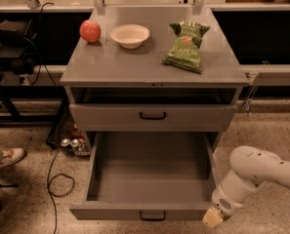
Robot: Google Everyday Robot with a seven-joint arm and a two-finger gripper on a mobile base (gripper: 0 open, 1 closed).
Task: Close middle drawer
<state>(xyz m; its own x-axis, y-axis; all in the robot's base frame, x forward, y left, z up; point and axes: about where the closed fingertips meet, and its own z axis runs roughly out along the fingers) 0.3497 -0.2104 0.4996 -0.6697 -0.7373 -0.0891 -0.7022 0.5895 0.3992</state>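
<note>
**Middle drawer wide open, claw down at its front right corner**

Down at the near edge, the claw sits low beside the front right corner of the middle drawer. Only its pale tip shows; it is clenched, but I cannot tell whether it touches the drawer front. The white arm bends in behind it from the right.

The middle drawer is pulled far out of the desk, its grey inside bare, and its small black handle is centred on the low front. Nothing lies in the drawer's path between its side walls.

Above it, the top drawer stands slightly out, with a dark gap over its front.

To the left on the floor lie a looping black cable, two cans close to the desk's side, and a shoe at the edge.

Further back, on the desk top: a green chip bag on the right, a white bowl in the middle and a red apple on the left, each apart.
</note>
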